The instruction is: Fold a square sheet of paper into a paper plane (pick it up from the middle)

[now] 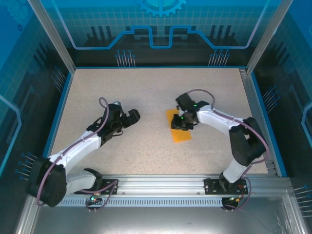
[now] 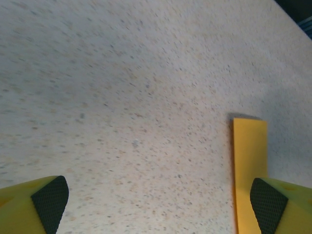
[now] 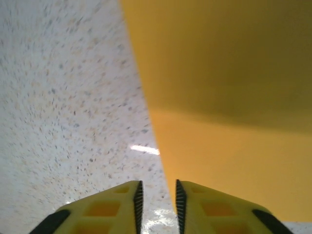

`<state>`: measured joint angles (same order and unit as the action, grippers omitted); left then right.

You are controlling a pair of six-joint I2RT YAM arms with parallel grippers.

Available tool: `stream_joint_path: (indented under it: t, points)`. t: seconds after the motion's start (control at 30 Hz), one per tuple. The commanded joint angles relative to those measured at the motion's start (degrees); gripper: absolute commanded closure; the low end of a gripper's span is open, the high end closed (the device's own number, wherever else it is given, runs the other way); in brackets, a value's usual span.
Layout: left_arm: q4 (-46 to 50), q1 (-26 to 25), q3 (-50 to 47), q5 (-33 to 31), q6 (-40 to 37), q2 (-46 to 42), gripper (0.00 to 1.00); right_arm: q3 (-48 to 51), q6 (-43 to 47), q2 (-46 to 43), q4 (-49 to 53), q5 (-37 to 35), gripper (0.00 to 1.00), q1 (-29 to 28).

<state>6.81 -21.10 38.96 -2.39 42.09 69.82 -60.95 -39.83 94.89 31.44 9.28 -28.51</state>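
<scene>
Right jaws barely parted, empty, orange-yellow paper sheet (image 3: 229, 97) flat on the table (image 3: 73, 97) just right of them; left jaws wide open.

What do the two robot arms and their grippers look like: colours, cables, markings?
Both the left arm and the right arm have white links and black joints, with a grey-purple cable looped along each. Small green lights glow near the right wrist. The fingers are yellow plastic with black textured pads; those of the right gripper show moulded hollow cells.
</scene>
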Motion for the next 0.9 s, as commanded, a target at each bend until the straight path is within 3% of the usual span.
stream_joint_path:
  t: [0.0,0.1,0.43,0.67,0.87]
  points:
    - [-2.24,0.42,3.89,9.46,0.54,5.51,0.01,6.14,0.95,-0.58,-11.27,10.48,0.79,2.27]
    - [-3.47,0.29,5.86,13.31,0.29,9.74,0.01,7.44,1.65,0.64,-12.27,11.53,0.84,2.38]
    - [-2.71,-0.36,9.82,17.24,-0.68,15.03,0.01,9.43,-2.27,7.19,-17.37,10.63,0.84,0.29]
    - [-2.4,-1.53,11.63,18.37,-0.67,16.8,0.01,9.84,-11.94,11.74,-20.06,8.33,0.82,-2.12]
    - [-2.49,-2.34,14.49,20.76,-0.53,20.65,0.03,6.95,-14.08,12.22,-20.55,7.42,0.82,-5.0]
